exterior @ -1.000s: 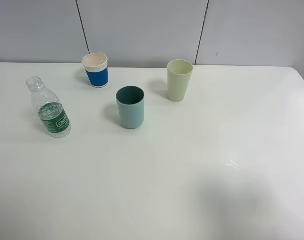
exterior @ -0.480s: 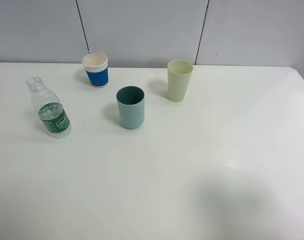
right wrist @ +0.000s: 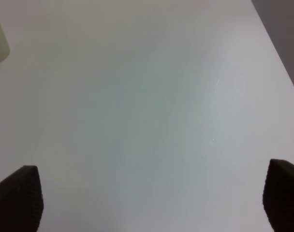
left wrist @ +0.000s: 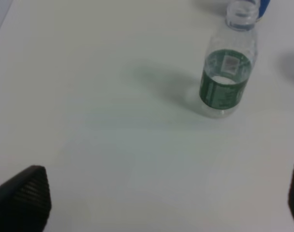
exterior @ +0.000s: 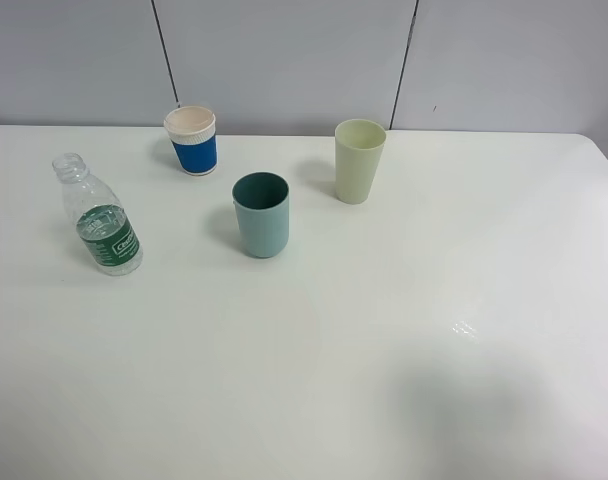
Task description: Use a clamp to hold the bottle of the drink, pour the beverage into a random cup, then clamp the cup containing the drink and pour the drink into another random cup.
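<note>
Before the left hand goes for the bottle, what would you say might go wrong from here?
The bottle has no cap, so a knock from the open left hand may tip it and spill. The teal cup, blue cup and green cup stand close together, so pouring may miss or bump a neighbour.

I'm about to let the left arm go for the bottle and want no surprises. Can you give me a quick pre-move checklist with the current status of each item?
1. Bottle upright on the table: ok.
2. Bottle cap off for pouring: ok, the neck looks open.
3. Left hand open, nothing between its fingers: ok.
4. Path from left hand to bottle free in the left wrist view: ok.
5. Three cups upright, apart from the bottle: blue-banded paper cup, teal cup, pale green cup: ok.
6. Drink level in the bottle: cannot tell exactly; some liquid shows behind the label.
</note>
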Robot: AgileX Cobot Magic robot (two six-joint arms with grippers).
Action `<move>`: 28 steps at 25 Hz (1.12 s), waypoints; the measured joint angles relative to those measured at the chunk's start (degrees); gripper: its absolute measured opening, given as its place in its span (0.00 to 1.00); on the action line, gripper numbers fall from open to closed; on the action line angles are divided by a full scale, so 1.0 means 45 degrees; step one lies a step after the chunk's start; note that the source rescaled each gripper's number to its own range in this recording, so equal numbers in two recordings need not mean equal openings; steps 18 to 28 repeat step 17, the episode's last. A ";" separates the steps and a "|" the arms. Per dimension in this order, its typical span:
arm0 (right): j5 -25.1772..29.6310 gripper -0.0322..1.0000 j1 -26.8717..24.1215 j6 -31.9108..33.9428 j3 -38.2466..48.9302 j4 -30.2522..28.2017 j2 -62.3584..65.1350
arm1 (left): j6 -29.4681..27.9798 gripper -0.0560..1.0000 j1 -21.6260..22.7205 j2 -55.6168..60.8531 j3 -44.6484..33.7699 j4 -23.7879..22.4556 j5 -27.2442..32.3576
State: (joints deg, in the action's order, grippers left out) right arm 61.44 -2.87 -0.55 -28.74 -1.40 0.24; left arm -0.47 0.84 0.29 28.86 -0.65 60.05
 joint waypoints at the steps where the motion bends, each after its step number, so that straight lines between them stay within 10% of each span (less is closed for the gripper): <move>1: 0.0000 0.72 0.0000 0.0000 0.0000 0.0000 0.0000 | 0.0000 1.00 0.0000 0.0000 0.0000 0.0000 0.0000; 28: 0.0000 0.72 0.0000 0.0000 0.0000 0.0000 0.0000 | 0.0000 1.00 0.0000 0.0000 0.0000 0.0000 0.0000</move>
